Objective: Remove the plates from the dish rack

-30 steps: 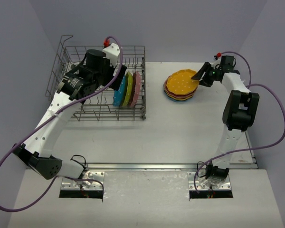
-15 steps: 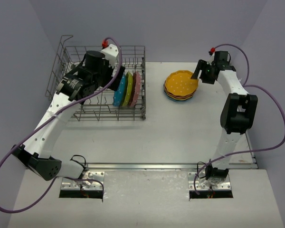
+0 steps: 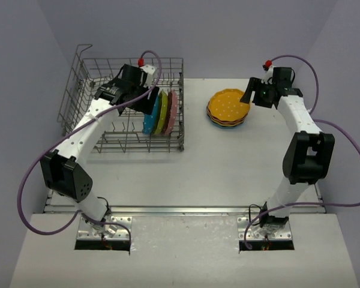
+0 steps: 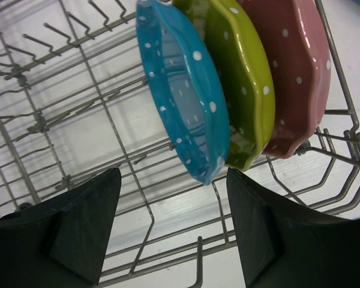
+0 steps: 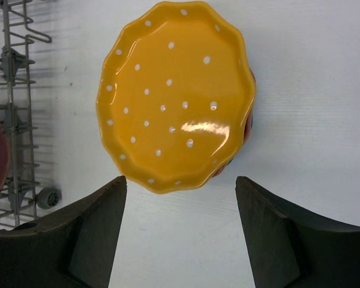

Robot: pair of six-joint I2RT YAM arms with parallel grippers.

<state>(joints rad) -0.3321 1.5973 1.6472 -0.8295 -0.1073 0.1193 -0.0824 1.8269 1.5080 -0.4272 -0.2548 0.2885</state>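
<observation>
Grey wire dish rack point(image 3: 117, 135) is logged at 10 o'clock overhead, three plates point(image 3: 161, 113) stood upright inside; stacked plates point(image 3: 228, 108) at 1 o'clock.
Left wrist: left gripper point(image 4: 173, 198) is held wide, blue plate point(image 4: 186, 96) at 12 o'clock.
Right wrist: right gripper point(image 5: 181, 207) is held wide, orange plate point(image 5: 177, 96) at 12 o'clock, untouched.

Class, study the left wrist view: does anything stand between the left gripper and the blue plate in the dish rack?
Nothing visible does. The open left gripper faces the blue plate edge-on across a clear gap. The dish rack wires lie beneath and behind, and the green plate stands on its far side.
</observation>
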